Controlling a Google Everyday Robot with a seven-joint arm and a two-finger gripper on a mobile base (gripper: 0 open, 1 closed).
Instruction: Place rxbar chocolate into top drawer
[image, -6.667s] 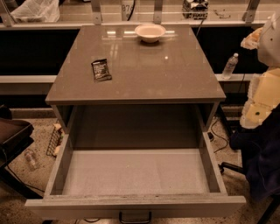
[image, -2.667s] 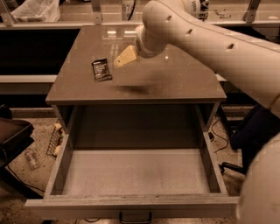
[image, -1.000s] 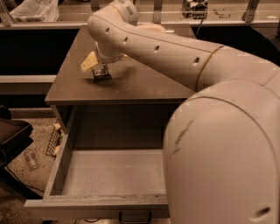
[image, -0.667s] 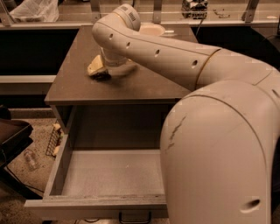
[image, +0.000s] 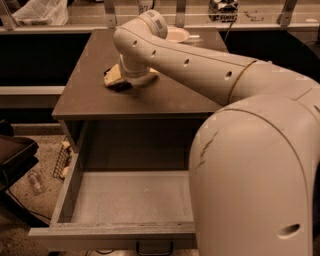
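My gripper has come down on tabletop, right over rxbar chocolate; grip not yet closed; closing or not, cannot tell. Bar lies flat on tabletop, not lifted. Top drawer open below. Judgement: grasp step, transport remains.

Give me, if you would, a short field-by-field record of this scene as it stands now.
gripper: down at the left part of the cabinet top, over the bar
rxbar chocolate: on the cabinet top, mostly hidden under the gripper; not yet grasped
top drawer: pulled open, bar not in it
white bowl: back of the cabinet top, partly behind the arm
task status: bar not yet in drawer
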